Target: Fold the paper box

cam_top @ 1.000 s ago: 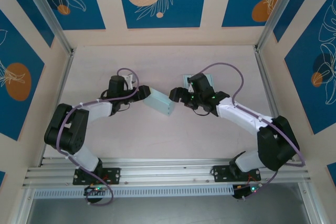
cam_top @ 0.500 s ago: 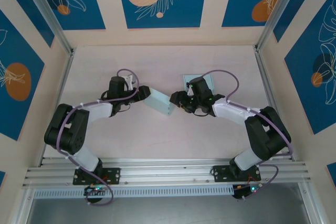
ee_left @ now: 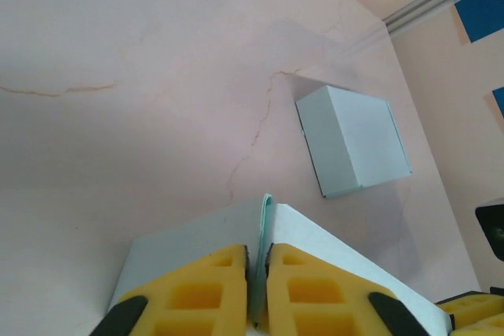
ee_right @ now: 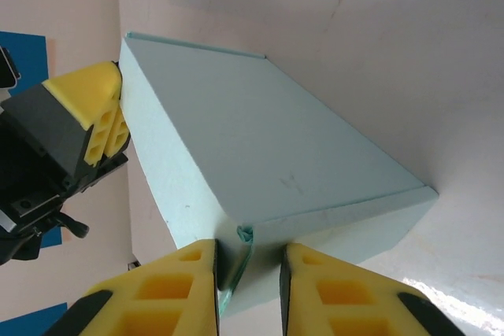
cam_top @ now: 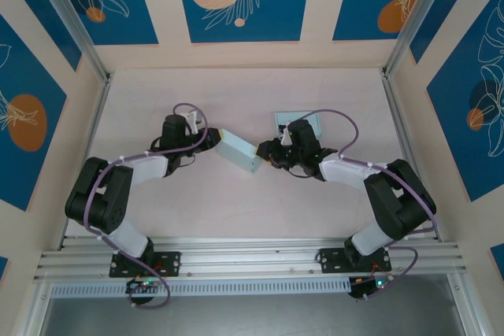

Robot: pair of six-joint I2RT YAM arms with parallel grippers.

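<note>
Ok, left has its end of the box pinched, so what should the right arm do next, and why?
Probably close the right gripper. Its fingers stand apart astride the small flap at the near corner of the paper box, not gripping it, while the left gripper is shut on the opposite end, so the box looks steadied for a pinch.
</note>
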